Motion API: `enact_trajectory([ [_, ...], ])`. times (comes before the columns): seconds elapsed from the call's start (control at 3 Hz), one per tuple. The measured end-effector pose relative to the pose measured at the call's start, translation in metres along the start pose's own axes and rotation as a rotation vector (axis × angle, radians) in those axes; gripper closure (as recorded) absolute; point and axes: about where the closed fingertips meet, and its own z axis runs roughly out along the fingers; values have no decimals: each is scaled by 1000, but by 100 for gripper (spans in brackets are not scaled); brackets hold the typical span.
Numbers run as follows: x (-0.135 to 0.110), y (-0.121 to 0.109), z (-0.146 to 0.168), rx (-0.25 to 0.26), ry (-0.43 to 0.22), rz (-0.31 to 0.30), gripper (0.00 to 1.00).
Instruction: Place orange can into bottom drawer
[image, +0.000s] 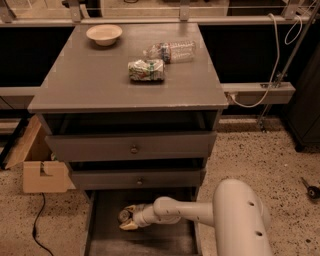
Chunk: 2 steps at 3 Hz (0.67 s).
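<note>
- My gripper sits low inside the open bottom drawer, toward its left half, at the end of my arm, which reaches in from the right.
- My fingers are opening around the orange can: one above it, one below, with its round end facing left.
- The can is low in the drawer, by its dark floor; I cannot tell whether it touches.
- Both knobbed drawers above are partly open.
- On the cabinet surface, a crushed green-white can lies near a clear plastic bottle, with a pale bowl at the far left.
</note>
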Motion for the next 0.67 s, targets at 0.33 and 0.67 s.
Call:
enact_trajectory([
  [0.33,-1,3,-5,2,3,-7,0],
  [0.67,5,8,-59,54,-21,-1,0],
])
